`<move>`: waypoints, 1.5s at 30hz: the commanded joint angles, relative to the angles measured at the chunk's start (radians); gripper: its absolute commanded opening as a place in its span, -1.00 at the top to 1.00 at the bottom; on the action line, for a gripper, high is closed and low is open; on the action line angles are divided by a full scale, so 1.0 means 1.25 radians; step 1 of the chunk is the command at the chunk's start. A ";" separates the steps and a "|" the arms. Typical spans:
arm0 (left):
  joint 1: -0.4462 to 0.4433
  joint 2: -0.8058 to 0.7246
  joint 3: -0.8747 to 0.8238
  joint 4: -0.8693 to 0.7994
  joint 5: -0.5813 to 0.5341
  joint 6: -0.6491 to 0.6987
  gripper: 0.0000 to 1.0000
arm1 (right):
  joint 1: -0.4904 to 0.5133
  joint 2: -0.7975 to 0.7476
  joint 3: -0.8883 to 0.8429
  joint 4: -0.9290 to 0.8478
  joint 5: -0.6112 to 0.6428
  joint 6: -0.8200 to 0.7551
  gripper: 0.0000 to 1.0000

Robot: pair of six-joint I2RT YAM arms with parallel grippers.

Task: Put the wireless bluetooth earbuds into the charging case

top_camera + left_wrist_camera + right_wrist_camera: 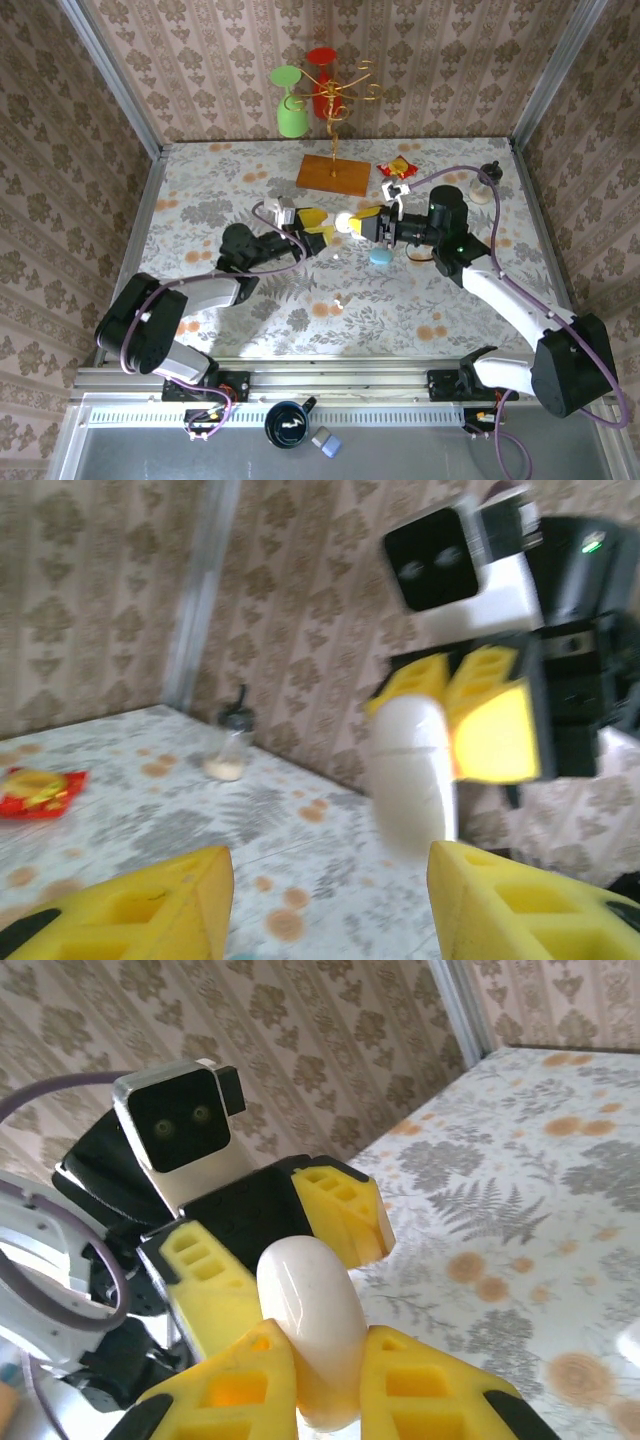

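Now | right end effector (325, 1392) clamped on white case (310, 1310), off the desk (200, 200) | left end effector (330, 910) spread wide, case just ahead of its fingertips | earbud (338, 301): small white speck, probably one, on desk well short of both | progress: early; case looks shut, nothing inserted, opening and loading remain

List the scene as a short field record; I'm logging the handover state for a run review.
right gripper: shut on the white case, held above the table
left gripper: open, facing the white case, not closed on it
white case lid: looks closed
blue case: lying on the table, beside the right gripper
earbud: small white piece, likely one, loose on the table nearer the arm bases
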 commanded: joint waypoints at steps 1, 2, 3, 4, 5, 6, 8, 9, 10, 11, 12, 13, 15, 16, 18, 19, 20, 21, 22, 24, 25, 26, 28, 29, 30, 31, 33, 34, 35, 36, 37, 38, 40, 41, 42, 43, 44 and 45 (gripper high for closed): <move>0.014 0.001 -0.007 -0.093 -0.005 0.135 -0.08 | 0.017 -0.014 0.052 -0.186 0.095 -0.163 0.83; 0.013 -0.005 -0.004 -0.133 -0.013 0.170 -0.08 | 0.022 -0.014 0.060 -0.206 0.112 -0.183 0.83; 0.012 -0.014 0.003 -0.186 -0.018 0.207 -0.08 | 0.027 -0.012 0.069 -0.226 0.128 -0.202 0.83; 0.009 -0.025 0.007 -0.234 -0.027 0.250 -0.08 | 0.029 -0.009 0.076 -0.239 0.142 -0.213 0.82; 0.006 -0.038 0.011 -0.272 -0.039 0.284 -0.09 | 0.032 -0.007 0.083 -0.250 0.152 -0.224 0.82; 0.001 -0.052 0.014 -0.313 -0.045 0.322 -0.09 | 0.034 -0.005 0.089 -0.264 0.164 -0.237 0.82; -0.009 -0.080 0.027 -0.401 -0.076 0.395 -0.09 | 0.042 0.000 0.105 -0.293 0.191 -0.262 0.83; -0.015 -0.092 0.032 -0.442 -0.084 0.428 -0.09 | 0.044 0.003 0.111 -0.302 0.200 -0.272 0.82; -0.025 -0.106 0.038 -0.488 -0.098 0.468 -0.08 | 0.047 0.005 0.115 -0.309 0.204 -0.278 0.83; -0.038 -0.118 0.043 -0.532 -0.115 0.511 -0.08 | 0.050 0.007 0.118 -0.313 0.208 -0.282 0.83; -0.048 -0.128 0.047 -0.563 -0.129 0.540 -0.07 | 0.055 0.008 0.119 -0.313 0.210 -0.288 0.82; -0.059 -0.138 0.050 -0.592 -0.141 0.570 -0.06 | 0.059 0.009 0.119 -0.314 0.213 -0.292 0.82; -0.078 -0.155 0.056 -0.631 -0.158 0.606 -0.05 | 0.068 0.009 0.119 -0.312 0.214 -0.302 0.83; -0.086 -0.163 0.059 -0.648 -0.163 0.619 -0.04 | 0.074 0.009 0.119 -0.313 0.215 -0.306 0.82; -0.096 -0.177 0.059 -0.661 -0.175 0.634 -0.03 | 0.082 0.009 0.119 -0.313 0.214 -0.316 0.83; -0.103 -0.185 0.060 -0.666 -0.182 0.638 -0.02 | 0.086 0.008 0.120 -0.312 0.211 -0.319 0.83; -0.106 -0.191 0.059 -0.672 -0.183 0.641 -0.01 | 0.089 0.007 0.119 -0.310 0.205 -0.320 0.83; -0.107 -0.196 0.057 -0.675 -0.178 0.642 0.00 | 0.092 0.007 0.119 -0.310 0.199 -0.321 0.83; -0.109 -0.204 0.056 -0.676 -0.167 0.641 0.00 | 0.096 0.006 0.119 -0.307 0.194 -0.323 0.83; -0.110 -0.219 0.047 -0.663 -0.141 0.625 0.00 | 0.101 0.005 0.118 -0.302 0.186 -0.327 0.82; -0.108 -0.226 0.039 -0.650 -0.125 0.609 -0.01 | 0.102 0.004 0.114 -0.296 0.177 -0.329 0.82; -0.108 -0.231 0.034 -0.636 -0.101 0.592 -0.01 | 0.102 0.004 0.113 -0.290 0.169 -0.329 0.82; -0.105 -0.235 0.028 -0.609 -0.062 0.552 -0.01 | 0.103 0.005 0.110 -0.281 0.154 -0.328 0.82; -0.102 -0.235 0.024 -0.590 -0.044 0.524 -0.01 | 0.104 0.006 0.108 -0.273 0.149 -0.325 0.82; -0.101 -0.234 0.023 -0.574 -0.026 0.503 -0.01 | 0.105 0.008 0.106 -0.267 0.147 -0.323 0.82; -0.101 -0.231 0.019 -0.552 -0.018 0.481 -0.01 | 0.106 0.008 0.106 -0.262 0.139 -0.319 0.82; -0.101 -0.226 0.011 -0.505 -0.010 0.443 -0.01 | 0.109 0.007 0.101 -0.243 0.124 -0.311 0.82; -0.099 -0.221 0.006 -0.482 -0.009 0.425 0.00 | 0.108 0.006 0.100 -0.236 0.118 -0.308 0.81; -0.098 -0.216 0.005 -0.465 -0.009 0.409 0.00 | 0.110 0.005 0.098 -0.232 0.112 -0.307 0.81; -0.096 -0.210 0.005 -0.452 -0.008 0.398 0.02 | 0.111 0.005 0.099 -0.231 0.110 -0.306 0.81; -0.093 -0.205 0.007 -0.440 -0.007 0.381 0.06 | 0.112 0.004 0.100 -0.230 0.105 -0.306 0.81; -0.091 -0.197 0.009 -0.427 -0.006 0.369 0.10 | 0.112 0.004 0.100 -0.230 0.101 -0.306 0.80; -0.085 -0.181 0.009 -0.386 0.004 0.344 0.12 | 0.115 0.002 0.099 -0.232 0.093 -0.307 0.81; -0.082 -0.171 0.009 -0.364 0.004 0.323 0.13 | 0.115 0.001 0.098 -0.233 0.091 -0.308 0.81; -0.078 -0.165 0.009 -0.348 0.005 0.309 0.15 | 0.116 0.000 0.098 -0.235 0.090 -0.308 0.81; -0.074 -0.156 0.009 -0.329 0.013 0.293 0.16 | 0.116 -0.001 0.097 -0.237 0.089 -0.310 0.81; -0.069 -0.150 0.007 -0.311 0.014 0.282 0.17 | 0.116 -0.002 0.095 -0.238 0.090 -0.309 0.81; -0.066 -0.144 0.006 -0.298 0.015 0.273 0.17 | 0.116 -0.003 0.095 -0.239 0.089 -0.310 0.81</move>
